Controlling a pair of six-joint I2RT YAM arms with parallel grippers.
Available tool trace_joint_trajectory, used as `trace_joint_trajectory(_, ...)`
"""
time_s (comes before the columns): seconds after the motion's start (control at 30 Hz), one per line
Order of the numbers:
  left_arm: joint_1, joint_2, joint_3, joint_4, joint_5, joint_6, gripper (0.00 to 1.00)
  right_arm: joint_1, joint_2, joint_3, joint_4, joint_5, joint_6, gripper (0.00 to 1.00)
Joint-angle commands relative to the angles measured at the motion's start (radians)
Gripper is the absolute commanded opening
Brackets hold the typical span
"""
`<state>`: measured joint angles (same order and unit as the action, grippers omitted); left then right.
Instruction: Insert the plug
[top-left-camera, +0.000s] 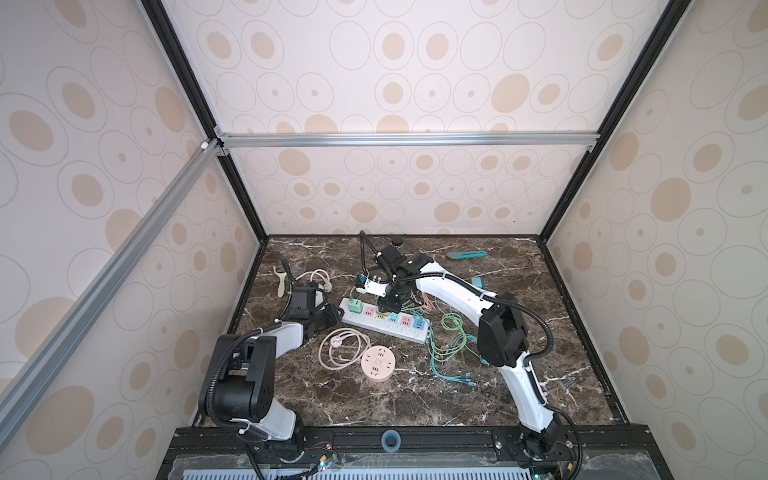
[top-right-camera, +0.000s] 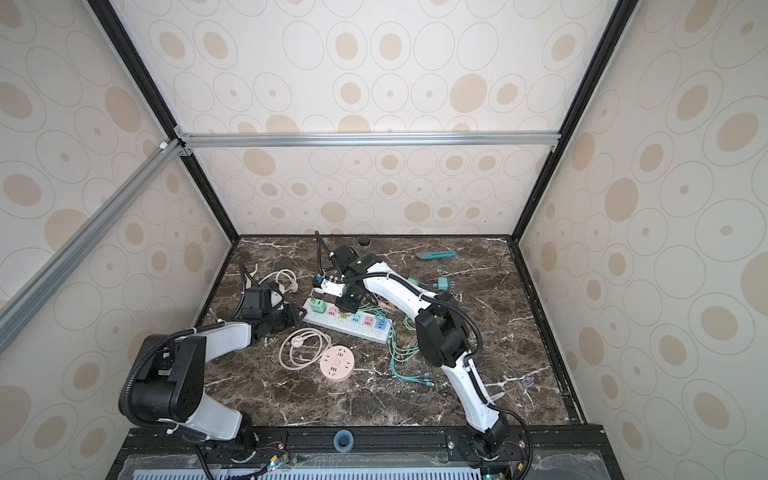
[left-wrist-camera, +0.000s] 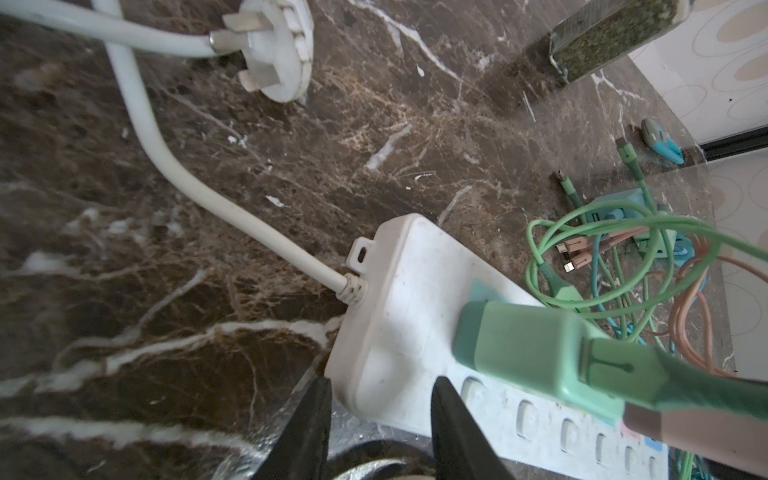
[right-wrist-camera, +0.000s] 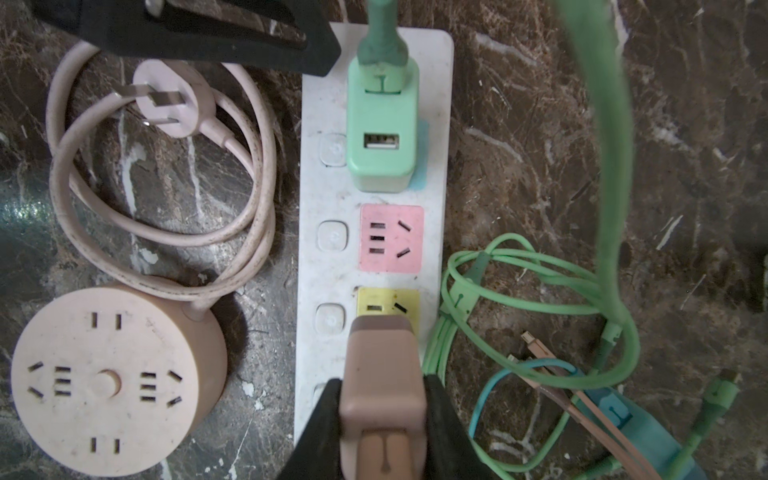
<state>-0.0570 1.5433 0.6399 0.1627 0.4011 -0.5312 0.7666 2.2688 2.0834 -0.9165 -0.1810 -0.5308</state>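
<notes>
Brown plug (right-wrist-camera: 380, 349), clamped between the jaws of the right gripper (right-wrist-camera: 382, 386). The two fingers press its opposite flat sides, which probably keeps the body square to the wrist so the prongs can meet the slots without twisting. The plug's nose lies just ahead of the fingertips and covers the near edge of the yellow socket (right-wrist-camera: 388, 301), the likely target. The prongs are hidden under the body, so whether they have entered cannot be told.

Beyond the jaws along the power strip (right-wrist-camera: 309, 270) come the free pink socket (right-wrist-camera: 391, 237) and then the green charger (right-wrist-camera: 380, 124), already seated at the strip's cord end.

The left gripper (left-wrist-camera: 382, 381) stands at that cord end with its jaws apart. The strip's corner lies between them and a dark gap shows beside one finger (left-wrist-camera: 316, 415). This placement suggests bracing, so that the light strip will not slide or tip under the insertion push.

To one side of the right jaws lies the round pink outlet (right-wrist-camera: 112, 382), to the other a tangle of cables (right-wrist-camera: 540, 291). Both lie clear of the yellow socket.
</notes>
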Motion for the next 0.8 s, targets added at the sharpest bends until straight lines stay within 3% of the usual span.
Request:
trace_joint_trajectory(0.0, 0.006, 0.009, 0.030, 0.011, 0.008, 0.017, 0.40, 0.013, 0.023, 0.032, -0.030, -0.003, -0.025, 0.07)
trace_joint_trajectory(0.77, 0.006, 0.003, 0.021, 0.011, 0.002, 0.019, 0.40, 0.036, 0.063, 0.070, -0.066, 0.070, -0.057, 0.06)
